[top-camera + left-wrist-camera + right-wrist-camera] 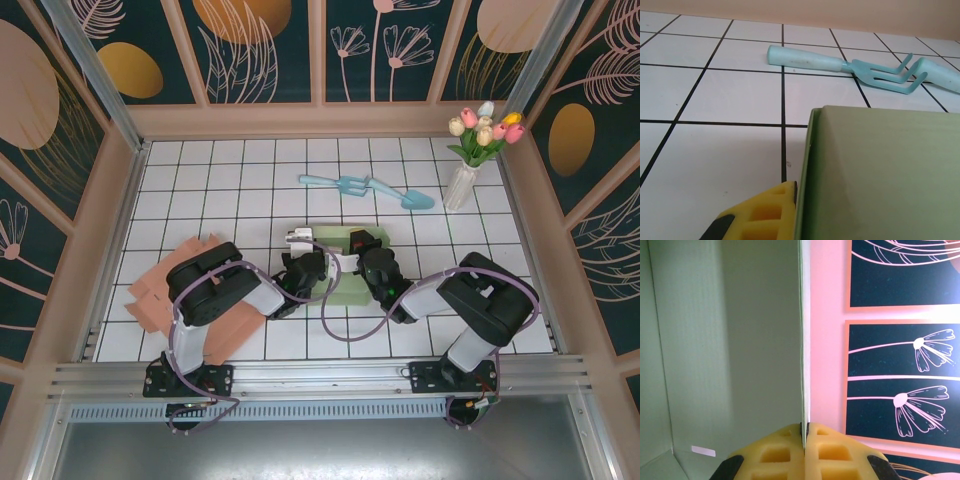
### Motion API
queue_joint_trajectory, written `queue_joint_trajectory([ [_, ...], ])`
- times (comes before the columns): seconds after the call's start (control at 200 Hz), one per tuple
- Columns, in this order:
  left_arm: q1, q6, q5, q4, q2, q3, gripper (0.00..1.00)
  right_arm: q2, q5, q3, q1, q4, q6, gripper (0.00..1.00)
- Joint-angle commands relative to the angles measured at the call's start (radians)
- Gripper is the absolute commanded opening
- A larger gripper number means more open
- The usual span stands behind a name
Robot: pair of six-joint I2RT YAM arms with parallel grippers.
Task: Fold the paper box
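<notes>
Paper box: pale green, partly raised, in the middle of the surface, a little toward the near edge and between my two arms.

Left gripper: at the box's left wall; in the left wrist view one yellow pad lies against the outside of that wall and the other is hidden behind the panel; the jaws are drawn together, which I read as a clamp on the wall.

Right gripper: at the box's right wall; in the right wrist view both fingertips are pressed together with the thin edge of an upright wall pinched between them.

Handling, as I judge it: light, thin board; stiff across a panel, willing to bend only along its creases; easily dented by a hard pinch; smooth-faced, so a grip may slip; light enough to slide on the tiles unless one gripper anchors it; best held at a wall's free edge, close to a crease.

Room: garden fork and trowel lie toward the far edge, apart from the box, with open tiles between; vase of tulips stands at the far right corner; flat brown cardboard pieces lie near the left edge, beside the left arm; panelled walls close the far, left and right edges; the near edge is crowded by the arm bases.
</notes>
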Motion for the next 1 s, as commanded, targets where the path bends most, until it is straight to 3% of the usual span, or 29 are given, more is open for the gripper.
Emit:
queue_joint_trajectory([
  [0.0,0.071,-0.075,-0.07,-0.068,-0.019,-0.027,0.0,0.009,-0.021,-0.023,-0.007,-0.113,0.049,0.0],
  [0.055,0.076,-0.047,-0.018,-0.03,-0.033,-0.044,0.02,0.011,-0.021,-0.023,-0.009,-0.113,0.065,0.0],
  [0.23,0.079,0.02,0.172,0.049,-0.094,-0.099,0.29,0.025,-0.022,-0.015,-0.019,-0.132,0.121,0.0],
  [0.425,0.077,0.017,0.257,0.102,-0.141,-0.17,0.41,0.026,-0.012,-0.006,-0.026,-0.127,0.146,0.0],
  [0.686,0.077,0.024,0.264,0.164,-0.07,-0.17,0.43,0.036,-0.017,0.007,-0.025,-0.149,0.17,0.0],
  [0.996,0.078,0.033,0.203,0.09,0.002,-0.079,0.37,0.05,-0.021,0.013,-0.025,-0.148,0.175,0.0],
])
